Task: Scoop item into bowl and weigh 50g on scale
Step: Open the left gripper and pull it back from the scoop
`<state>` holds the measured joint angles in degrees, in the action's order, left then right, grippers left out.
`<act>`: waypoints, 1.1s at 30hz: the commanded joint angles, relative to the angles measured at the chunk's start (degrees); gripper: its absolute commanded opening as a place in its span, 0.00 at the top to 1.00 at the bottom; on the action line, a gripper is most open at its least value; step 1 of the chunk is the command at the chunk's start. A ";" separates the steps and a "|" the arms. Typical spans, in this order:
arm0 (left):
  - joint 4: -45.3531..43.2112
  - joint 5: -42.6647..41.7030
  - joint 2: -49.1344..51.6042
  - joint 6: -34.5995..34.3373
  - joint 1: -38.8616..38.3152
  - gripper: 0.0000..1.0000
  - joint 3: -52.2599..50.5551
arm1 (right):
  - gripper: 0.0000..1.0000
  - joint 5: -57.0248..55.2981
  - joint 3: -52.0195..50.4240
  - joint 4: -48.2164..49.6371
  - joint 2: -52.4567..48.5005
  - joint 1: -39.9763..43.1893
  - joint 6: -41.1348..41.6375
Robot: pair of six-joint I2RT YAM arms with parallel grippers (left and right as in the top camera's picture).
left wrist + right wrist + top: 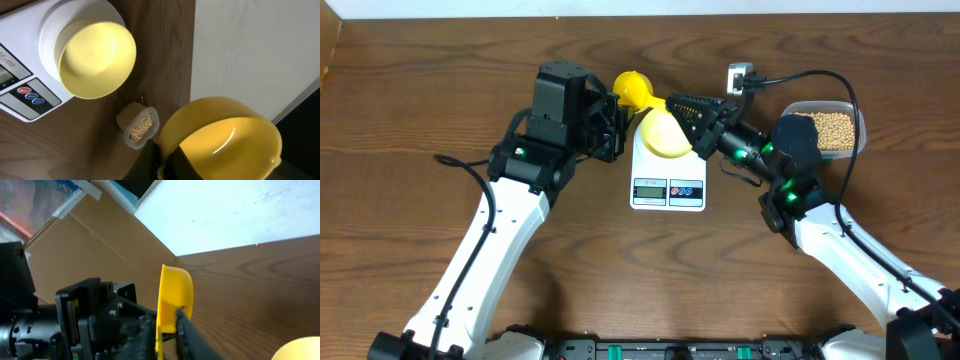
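Left gripper (pixel 613 112) and right gripper (pixel 674 103) both pinch the empty scoop (pixel 632 88) beside the scale (pixel 668 192), bowl (pixel 665 135) unfilled, beans (pixel 835 130) unscooped in their tub (pixel 861 122).

Overhead downward; wrists close beside bowl (pixel 95 57)

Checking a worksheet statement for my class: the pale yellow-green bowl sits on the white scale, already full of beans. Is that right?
Not quite. The bowl does sit on the scale, but it is empty, not full of beans. The left wrist view shows this.
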<state>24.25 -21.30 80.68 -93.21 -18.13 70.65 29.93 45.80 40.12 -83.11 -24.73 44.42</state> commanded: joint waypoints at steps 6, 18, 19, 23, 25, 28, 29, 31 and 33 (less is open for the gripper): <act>0.00 0.35 0.61 -0.35 -0.22 0.92 -0.26 | 0.99 -0.90 1.07 0.15 -0.17 -0.50 -0.35; -0.04 0.37 0.61 -0.33 -0.15 0.04 -0.26 | 0.99 -1.18 1.07 -0.33 -0.17 -0.44 -6.69; -0.20 0.37 0.61 -0.13 -0.15 0.00 -0.26 | 0.99 -1.38 1.07 -0.33 -0.17 -0.42 -7.65; -2.49 0.33 0.61 5.07 0.37 0.02 -0.26 | 0.99 -3.04 1.07 -0.74 -0.17 0.26 -10.05; -3.89 0.31 0.59 8.28 0.76 0.02 -0.26 | 0.99 -3.91 1.07 -0.98 -0.17 1.22 -10.95; -4.28 0.31 0.52 12.22 1.38 0.02 -0.26 | 0.99 -4.46 1.07 -1.16 -0.17 3.08 -11.41; -4.26 0.33 0.52 13.66 1.62 0.02 -0.26 | 0.99 -4.48 1.07 -1.16 -0.17 3.87 -12.04; -4.28 0.33 0.52 16.96 2.27 0.02 -0.24 | 0.99 -5.27 1.07 -1.16 -0.15 5.09 -13.44; -4.39 0.33 0.52 19.32 2.99 0.02 -0.24 | 0.99 -5.99 1.11 -1.33 -0.15 6.12 -13.70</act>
<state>20.12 -21.10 80.68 -81.21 -16.36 70.63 26.02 45.80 38.76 -83.11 -20.05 33.58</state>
